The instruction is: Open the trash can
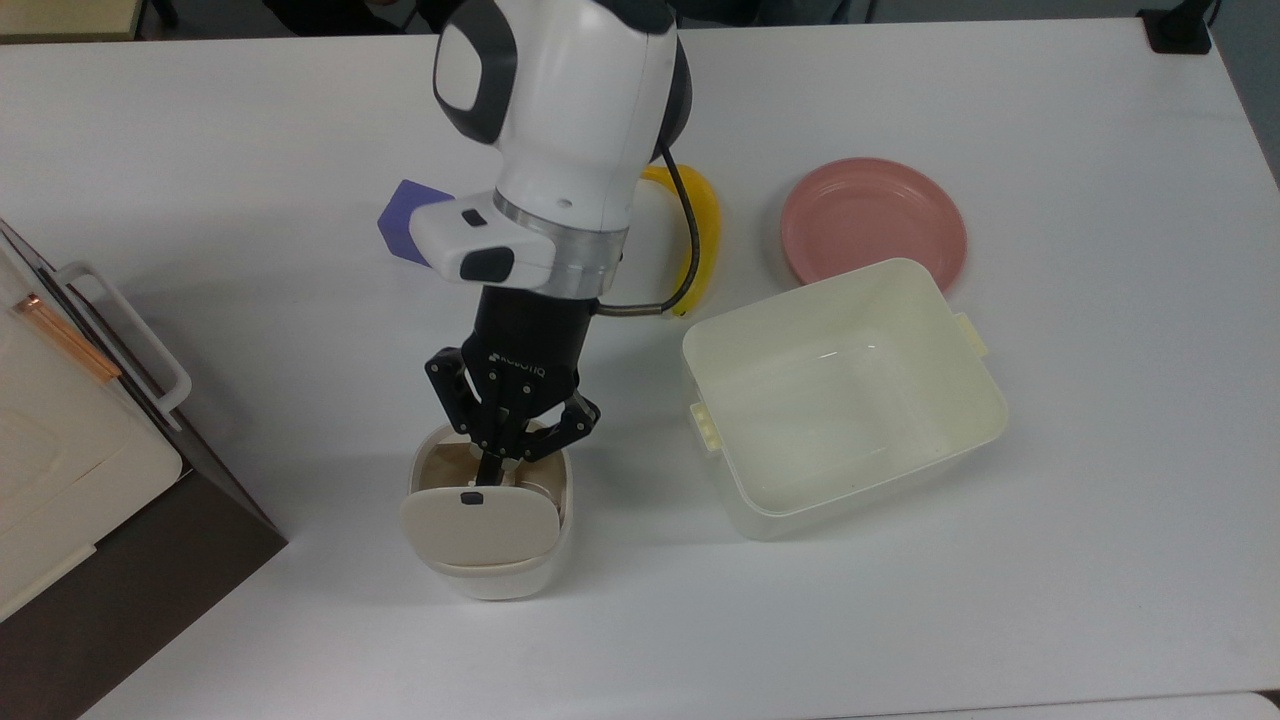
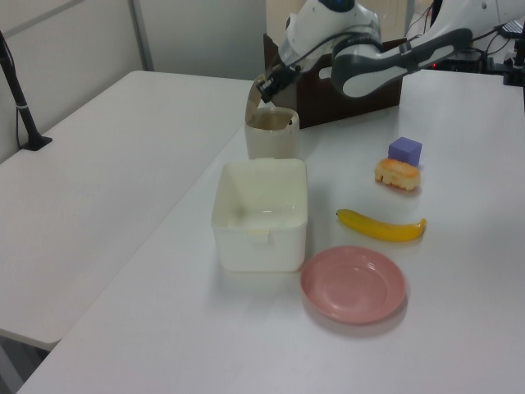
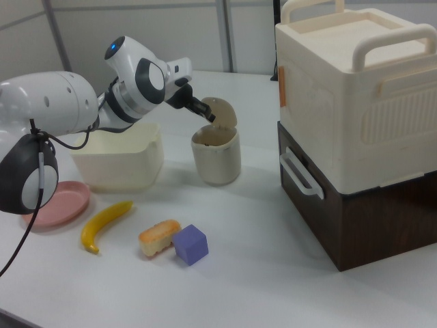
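The trash can (image 1: 500,578) is a small cream bin near the top view's lower left of centre. Its flat lid (image 1: 478,518) stands raised, black latch facing up, and the tan inside shows behind it. My gripper (image 1: 491,472) is shut with nothing in it, pointing down into the opening right at the lid's inner face. In the left view the gripper (image 2: 264,87) sits by the upright lid (image 2: 255,98) above the can (image 2: 271,138). The right view has the gripper (image 3: 209,117) against the lid (image 3: 223,112) over the can (image 3: 216,160).
A larger cream tub (image 1: 840,400) stands open at the top view's right of the can. Behind it lie a pink plate (image 1: 873,220) and a banana (image 1: 708,225). A purple block (image 1: 402,222) and a bread piece (image 2: 397,172) lie behind the arm. A cream box on a brown cabinet (image 1: 60,470) fills the top view's left edge.
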Available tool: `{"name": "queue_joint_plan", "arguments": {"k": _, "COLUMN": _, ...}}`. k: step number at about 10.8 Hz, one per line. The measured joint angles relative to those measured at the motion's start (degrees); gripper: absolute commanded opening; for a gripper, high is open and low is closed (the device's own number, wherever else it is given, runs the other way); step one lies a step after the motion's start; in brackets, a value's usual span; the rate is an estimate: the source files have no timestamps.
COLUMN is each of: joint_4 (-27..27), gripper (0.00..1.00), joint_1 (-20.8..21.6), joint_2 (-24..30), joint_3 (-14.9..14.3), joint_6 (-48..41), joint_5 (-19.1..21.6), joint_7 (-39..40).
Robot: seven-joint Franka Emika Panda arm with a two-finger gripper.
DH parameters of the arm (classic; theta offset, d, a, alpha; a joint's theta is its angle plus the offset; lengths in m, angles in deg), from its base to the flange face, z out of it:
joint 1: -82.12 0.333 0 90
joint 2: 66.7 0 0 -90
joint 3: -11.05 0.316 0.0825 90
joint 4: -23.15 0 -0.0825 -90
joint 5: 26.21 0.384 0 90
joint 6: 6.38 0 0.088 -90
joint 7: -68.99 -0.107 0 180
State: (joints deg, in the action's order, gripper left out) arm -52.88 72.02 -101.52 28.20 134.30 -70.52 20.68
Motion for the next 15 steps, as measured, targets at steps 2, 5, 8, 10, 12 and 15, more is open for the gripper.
{"name": "queue_joint_plan", "arguments": {"k": 2, "joint_4": -0.7, "gripper": 0.0, "joint_1": 0.4, "joint_2": -1.0, "joint_3": 0.0, "joint_6": 0.0, "joint_5": -1.2, "joint_7": 0.0}}
{"name": "queue_joint_plan", "arguments": {"k": 5, "joint_4": -0.9, "gripper": 0.0, "joint_1": 0.8, "joint_2": -1.5, "joint_3": 0.0, "joint_6": 0.0, "joint_5": -1.4, "joint_7": 0.0}}
{"name": "queue_joint_plan", "arguments": {"k": 8, "joint_4": -0.4, "gripper": 0.0, "joint_1": 0.6, "joint_2": -1.3, "joint_3": 0.0, "joint_6": 0.0, "joint_5": -1.4, "joint_7": -0.8}}
{"name": "queue_joint_plan", "arguments": {"k": 10, "joint_4": 0.7, "gripper": 0.0, "joint_1": 0.2, "joint_2": 0.2, "joint_3": 0.0, "joint_6": 0.0, "joint_5": -1.2, "joint_7": -1.8}}
{"name": "queue_joint_plan", "arguments": {"k": 12, "joint_4": 0.9, "gripper": 0.0, "joint_1": -0.5, "joint_2": 4.2, "joint_3": 0.0, "joint_6": 0.0, "joint_5": 2.9, "joint_7": -1.6}}
{"name": "queue_joint_plan", "arguments": {"k": 15, "joint_4": 0.8, "gripper": 0.0, "joint_1": -0.5, "joint_2": 10.5, "joint_3": 0.1, "joint_6": -10.0, "joint_5": 14.8, "joint_7": 6.0}}
